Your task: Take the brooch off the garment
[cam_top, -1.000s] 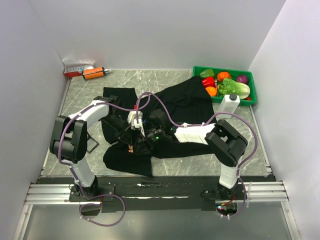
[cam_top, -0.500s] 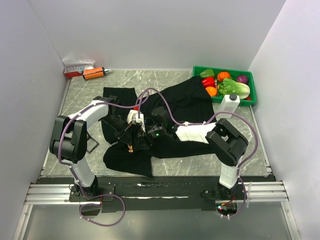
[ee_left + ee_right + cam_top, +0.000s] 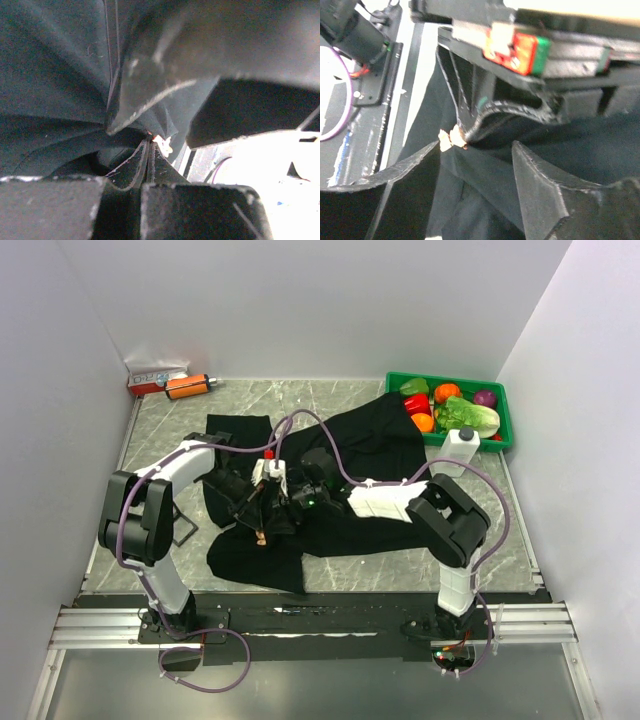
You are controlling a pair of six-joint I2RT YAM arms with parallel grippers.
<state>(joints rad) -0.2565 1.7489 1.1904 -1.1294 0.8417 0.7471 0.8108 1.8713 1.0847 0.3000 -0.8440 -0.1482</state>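
Garment (image 3: 380, 440) lies spread over the middle of the grey marble table (image 3: 330, 395), rumpled. One corner reaches the green basket (image 3: 395, 380) of vegetables at the far right. Both arms reach inward and meet over the cloth's left half.

Left gripper (image 3: 149, 150): fingers pressed together, only a thin seam between them. They pinch a peak of the black cloth, and folds radiate out from the pinch point in the left wrist view. Brooch (image 3: 450, 138) sits right at that tip, touching it, a small pale-orange lump standing out from the fabric. Whether the fingertips also catch the brooch's edge, or only the cloth next to it, I cannot tell; the spot is dark and blurred.

Right gripper (image 3: 476, 145): fingers spread wide, one on each side of the pinched peak, with only cloth, the brooch and the left gripper's tip between them. The near finger's tip is just beside the brooch (on the side away from the left gripper), and no contact is visible.

From overhead the brooch shows as a tan speck on the garment's left part, just on the near side of the two wrists.

Elsewhere: orange cylinder (image 3: 188, 386) with a black cap at the far-left corner, white bottle (image 3: 458, 450) just in front of the basket, touching the cloth's edge.
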